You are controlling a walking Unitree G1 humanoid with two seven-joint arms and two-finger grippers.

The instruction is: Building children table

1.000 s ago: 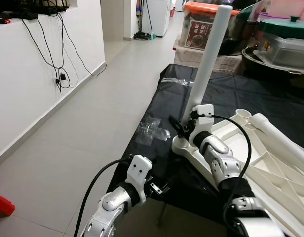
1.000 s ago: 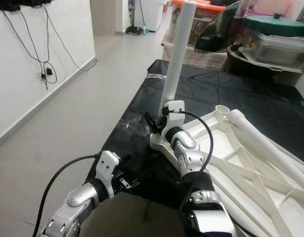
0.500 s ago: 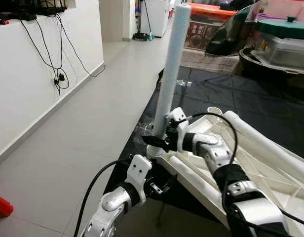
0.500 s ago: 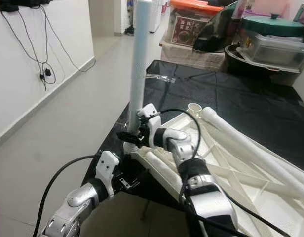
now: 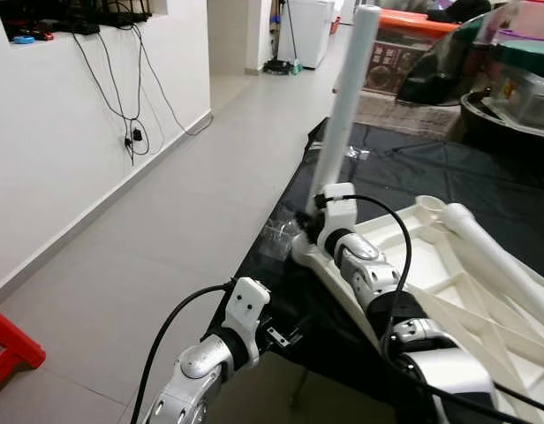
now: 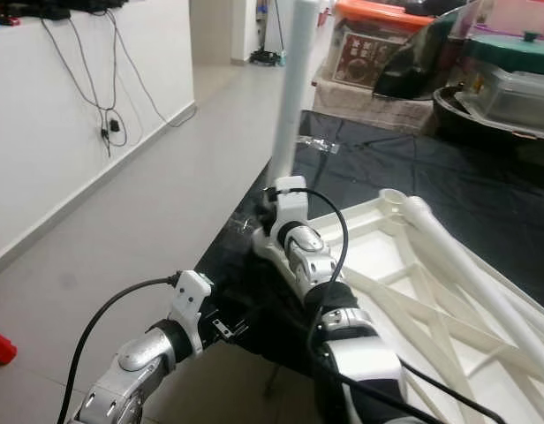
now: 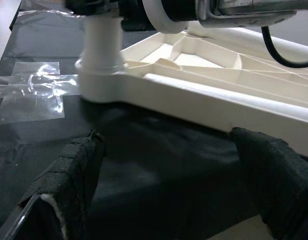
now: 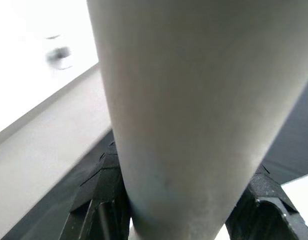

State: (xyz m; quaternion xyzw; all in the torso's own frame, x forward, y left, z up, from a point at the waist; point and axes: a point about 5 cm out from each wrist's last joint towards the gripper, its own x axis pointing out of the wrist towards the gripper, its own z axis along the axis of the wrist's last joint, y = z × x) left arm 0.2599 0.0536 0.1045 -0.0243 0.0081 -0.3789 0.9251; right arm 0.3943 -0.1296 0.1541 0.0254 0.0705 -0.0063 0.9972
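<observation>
Where the black sheet point(image 5: 449, 177) covers the work surface, a white plastic tabletop point(image 5: 449, 265) lies upside down, ribbed underside up.

Item 1: leg point(image 5: 345, 97). White tube, standing nearly upright with a slight tilt, its foot seated in the corner socket point(image 7: 99, 80) of the tabletop at the near edge of the sheet.

Item 2: second leg point(image 5: 502, 256). White tube, lying slanted across the underside of the tabletop, one end near an open round socket at another corner.

Item 3: right gripper point(image 5: 314, 221). At the base of the upright leg, just above the socket. Wrist view has the tube pressed between both black fingers point(image 8: 101, 200), one on each side; clamped on the leg.

Item 4: left gripper point(image 7: 169, 200). Low, at the near edge of the sheet, just in front of the tabletop rim. Fingers spread wide apart, nothing between them, pointing toward the socket.

Item 5: clear tape point(image 7: 34, 85). Crinkled strips on the sheet beside the socket.

Item 6: surroundings. Grey tiled floor point(image 5: 148, 230) to the robot's left, white wall with hanging black cables point(image 5: 122, 79), storage boxes point(image 5: 404, 53) and lidded containers beyond the sheet, a red object point(image 5: 11, 344) on the floor at the near left.
</observation>
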